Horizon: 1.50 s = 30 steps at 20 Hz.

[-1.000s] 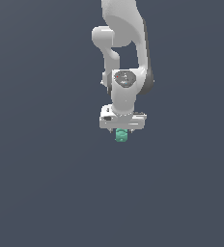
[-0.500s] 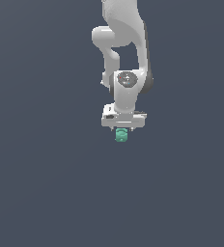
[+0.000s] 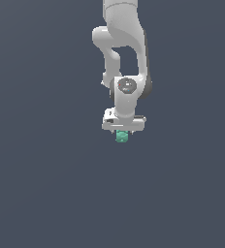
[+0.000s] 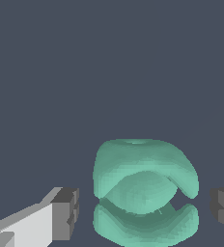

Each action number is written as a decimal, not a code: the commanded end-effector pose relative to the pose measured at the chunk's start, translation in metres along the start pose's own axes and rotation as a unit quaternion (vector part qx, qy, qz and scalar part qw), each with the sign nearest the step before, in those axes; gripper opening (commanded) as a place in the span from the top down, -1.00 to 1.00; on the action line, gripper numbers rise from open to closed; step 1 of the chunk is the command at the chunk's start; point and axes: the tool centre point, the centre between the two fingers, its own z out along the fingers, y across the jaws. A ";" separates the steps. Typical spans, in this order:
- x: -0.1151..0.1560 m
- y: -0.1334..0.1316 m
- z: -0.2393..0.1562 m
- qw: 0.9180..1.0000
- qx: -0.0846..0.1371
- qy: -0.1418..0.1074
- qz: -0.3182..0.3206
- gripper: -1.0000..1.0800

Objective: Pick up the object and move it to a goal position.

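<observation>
Teal lumpy object (image 4: 144, 193) sits between the pincer (image 3: 122, 136) fingertips (image 4: 65, 213), just under the white hand in the exterior view. Pincer spread: gaps visible either side of the object, pads not touching it. Plain grey-blue counter (image 3: 41, 184) surrounds; nothing obstructs.

- The backdrop (image 3: 41, 184) in the exterior view is one flat field of dark slate blue-grey, filling the picture edge to edge.
- No seam or edge shows in it, so floor and wall cannot be told apart.
- The light is soft and even, and the tone hardly varies from one side to the other.
- The wrist view shows the same plain dark surface (image 4: 109, 62), with a faint lighter streak toward one side.
</observation>
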 end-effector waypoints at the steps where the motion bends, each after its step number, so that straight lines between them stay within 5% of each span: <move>1: -0.001 0.000 0.012 1.000 0.000 0.000 0.000 -0.92; 8: 0.000 0.000 0.027 1.000 0.000 0.000 0.000 -0.92; 9: 0.000 0.000 0.027 1.000 0.000 0.000 0.000 1.00; 30: 0.011 -0.020 -0.003 1.000 0.000 0.000 0.000 1.00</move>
